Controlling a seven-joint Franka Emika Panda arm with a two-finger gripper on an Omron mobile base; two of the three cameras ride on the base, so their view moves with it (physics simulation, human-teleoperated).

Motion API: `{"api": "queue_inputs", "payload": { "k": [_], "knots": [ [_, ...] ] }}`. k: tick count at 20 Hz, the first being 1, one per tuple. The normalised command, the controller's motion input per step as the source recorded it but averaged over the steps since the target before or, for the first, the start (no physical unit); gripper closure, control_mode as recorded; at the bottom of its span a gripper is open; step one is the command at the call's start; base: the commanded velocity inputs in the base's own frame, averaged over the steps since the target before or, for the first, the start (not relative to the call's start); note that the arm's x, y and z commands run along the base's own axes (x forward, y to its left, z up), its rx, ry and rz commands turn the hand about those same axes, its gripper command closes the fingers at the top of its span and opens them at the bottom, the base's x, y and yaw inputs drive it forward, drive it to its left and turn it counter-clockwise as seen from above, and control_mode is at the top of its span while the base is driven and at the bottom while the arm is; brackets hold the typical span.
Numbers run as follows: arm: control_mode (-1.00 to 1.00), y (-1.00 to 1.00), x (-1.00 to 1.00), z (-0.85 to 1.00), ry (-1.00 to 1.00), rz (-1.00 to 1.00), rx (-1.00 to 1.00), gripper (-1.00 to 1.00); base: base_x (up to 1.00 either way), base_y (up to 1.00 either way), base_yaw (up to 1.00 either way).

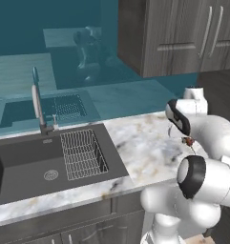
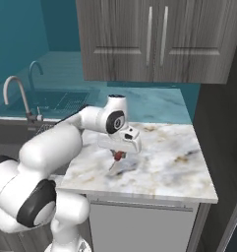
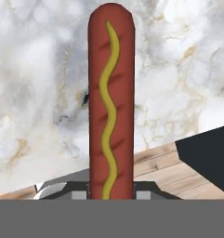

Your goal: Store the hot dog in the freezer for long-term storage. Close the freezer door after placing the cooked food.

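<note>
Over the marbled tabletop, the gripper hangs just above the stone with the hot dog pinched between its fingers. From the hand view the sausage is a smooth, round-ended reddish-brown cylinder with shallow diagonal dents and a wavy yellow line of mustard running along its length; its near end sits tight between the two grey pads. From the left base view it is a small red speck under the wrist. The tabletop is white stone veined in grey and tan, glossy, with a square front edge. To the arm's left lies a dark matte sink holding a wire rack, with a curved metal faucet behind. Wood-grain cabinets with long pale bar handles hang above. No writing or label can be read anywhere.
</note>
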Motion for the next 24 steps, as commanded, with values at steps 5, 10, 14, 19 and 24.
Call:
{"api": "queue_inputs", "payload": {
  "k": [5, 10, 14, 19, 24],
  "knots": [
    [-1.00, 0.02, -0.27, 0.48, 0.01, 0.00, 0.12, 1.00, 0.00, 0.00, 0.00],
    [-1.00, 0.30, -0.40, 0.61, 0.00, 0.00, 0.11, 1.00, 0.00, 0.00, 0.00],
    [-1.00, 0.34, -0.40, 0.39, 0.00, 0.00, 0.05, 1.00, 0.00, 0.00, 0.00],
    [-1.00, 0.39, -0.12, 0.05, 0.03, -0.02, -0.08, 1.00, 0.00, 0.00, 0.00],
    [-1.00, 0.32, 0.00, 0.00, 0.14, -0.07, -0.13, 1.00, 0.00, 0.00, 0.00]
  ]
}}
